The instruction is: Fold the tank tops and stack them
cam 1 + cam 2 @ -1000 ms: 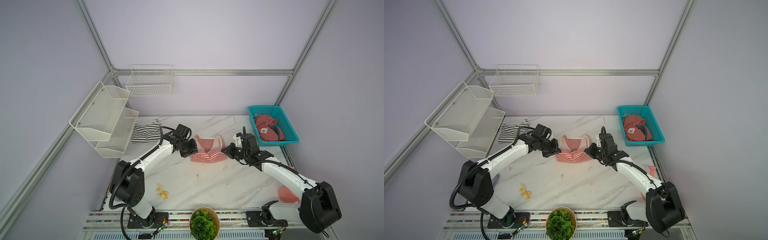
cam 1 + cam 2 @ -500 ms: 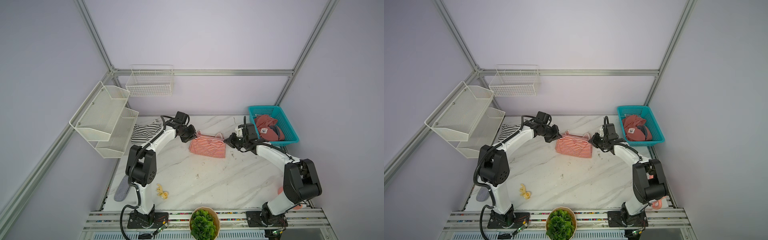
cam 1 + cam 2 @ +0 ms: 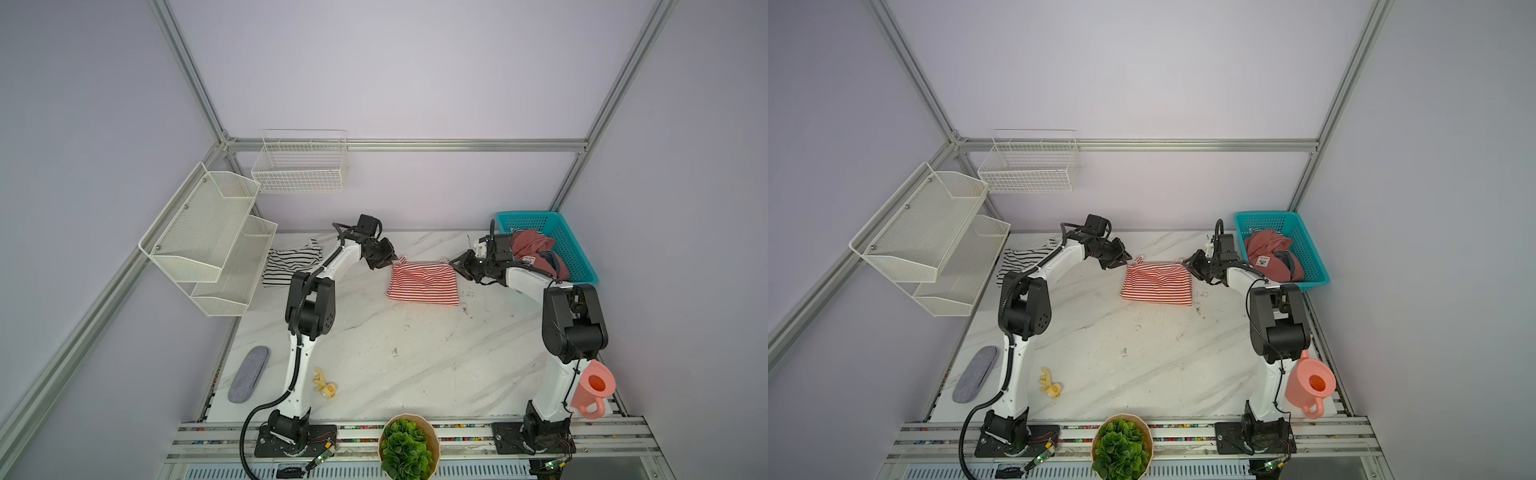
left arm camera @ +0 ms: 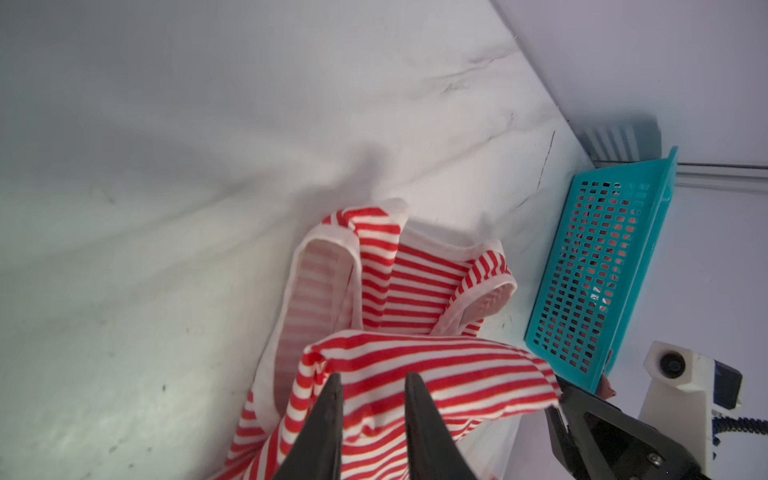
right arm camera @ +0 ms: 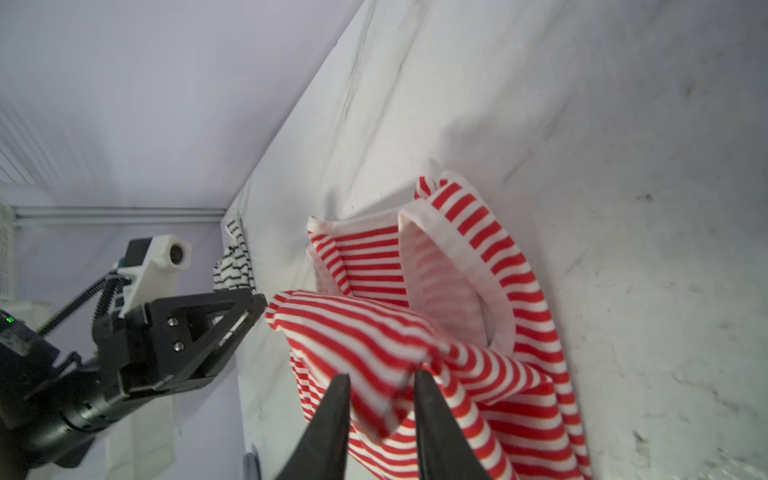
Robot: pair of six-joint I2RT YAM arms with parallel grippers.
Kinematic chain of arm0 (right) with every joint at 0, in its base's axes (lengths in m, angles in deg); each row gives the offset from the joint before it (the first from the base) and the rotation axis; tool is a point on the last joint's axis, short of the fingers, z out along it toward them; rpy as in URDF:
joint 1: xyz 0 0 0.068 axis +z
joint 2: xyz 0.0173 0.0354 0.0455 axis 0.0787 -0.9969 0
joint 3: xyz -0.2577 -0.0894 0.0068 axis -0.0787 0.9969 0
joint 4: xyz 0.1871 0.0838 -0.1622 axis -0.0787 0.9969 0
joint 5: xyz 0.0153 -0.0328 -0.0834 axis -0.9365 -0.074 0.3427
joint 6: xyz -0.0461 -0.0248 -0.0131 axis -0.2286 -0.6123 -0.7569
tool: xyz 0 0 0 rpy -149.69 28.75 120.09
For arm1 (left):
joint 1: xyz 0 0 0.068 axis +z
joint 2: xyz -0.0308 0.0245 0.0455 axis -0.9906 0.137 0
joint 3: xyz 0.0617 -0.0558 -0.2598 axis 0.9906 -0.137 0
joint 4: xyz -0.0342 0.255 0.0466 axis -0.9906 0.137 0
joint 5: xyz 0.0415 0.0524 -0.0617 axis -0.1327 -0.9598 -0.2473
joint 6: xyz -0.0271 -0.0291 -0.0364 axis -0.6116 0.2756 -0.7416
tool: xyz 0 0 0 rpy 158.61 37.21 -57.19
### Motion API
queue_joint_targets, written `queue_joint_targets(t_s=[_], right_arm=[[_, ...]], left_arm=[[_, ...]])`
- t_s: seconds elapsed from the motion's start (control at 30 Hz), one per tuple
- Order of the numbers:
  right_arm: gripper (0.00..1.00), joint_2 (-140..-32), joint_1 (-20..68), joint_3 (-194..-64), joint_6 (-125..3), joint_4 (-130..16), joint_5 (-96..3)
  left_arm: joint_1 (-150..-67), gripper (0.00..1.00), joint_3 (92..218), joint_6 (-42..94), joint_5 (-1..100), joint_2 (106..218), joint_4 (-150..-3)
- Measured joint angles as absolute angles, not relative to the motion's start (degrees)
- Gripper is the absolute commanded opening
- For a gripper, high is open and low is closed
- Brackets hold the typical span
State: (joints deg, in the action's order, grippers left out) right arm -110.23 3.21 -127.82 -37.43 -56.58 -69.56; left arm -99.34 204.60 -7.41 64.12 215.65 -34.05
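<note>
The red-and-white tank top [image 3: 424,282] [image 3: 1156,284] lies folded in half at the back middle of the marble table [image 3: 395,357]. My left gripper [image 3: 392,262] [image 3: 1128,260] is at its far left corner and my right gripper [image 3: 456,262] [image 3: 1185,262] at its far right corner. In the left wrist view the left gripper [image 4: 373,376] has its jaws apart over loose striped cloth [image 4: 415,361]. The right gripper [image 5: 381,374] also stands open, with a blurred cloth edge [image 5: 353,332] between its fingers. The black-and-white tank top [image 3: 291,264] [image 3: 1021,259] lies crumpled at the back left.
A teal basket [image 3: 582,266] at the back right holds a dusty-red garment [image 3: 532,247], close behind my right arm. White mesh racks [image 3: 208,237] hang on the left wall. A pink watering can [image 3: 592,392], a potted plant [image 3: 407,451], a yellow toy [image 3: 324,384] and a grey insole [image 3: 248,380] sit near the front.
Both grippers carried the top's near edge towards the back, folding it over onto itself. Both jaws, shut on the cloth before, now stand apart.
</note>
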Motion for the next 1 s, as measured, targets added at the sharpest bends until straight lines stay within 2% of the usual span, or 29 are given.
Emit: queue_joint_targets(t_s=[0.3, 0.57, 0.77, 1.0], right_arm=[[0.50, -111.8, 1.4, -126.8, -36.5, -61.5, -70.4], [0.62, -108.7, 1.5, -123.9, -44.4, -57.2, -70.3], [0.66, -108.5, 1.5, -121.1, -49.8, -53.6, -70.2], [0.67, -109.2, 1.5, -120.3, -53.4, -53.1, -71.2]], left_arm=[[-97.5, 0.52, 208.0, -6.7, 61.0, 215.1, -34.5], [-98.3, 0.66, 199.5, 1.8, 60.9, 208.3, -32.5], [-98.8, 0.67, 195.4, 6.0, 62.2, 209.8, -30.2], [-99.6, 0.67, 195.4, 7.0, 65.0, 213.1, -31.0]])
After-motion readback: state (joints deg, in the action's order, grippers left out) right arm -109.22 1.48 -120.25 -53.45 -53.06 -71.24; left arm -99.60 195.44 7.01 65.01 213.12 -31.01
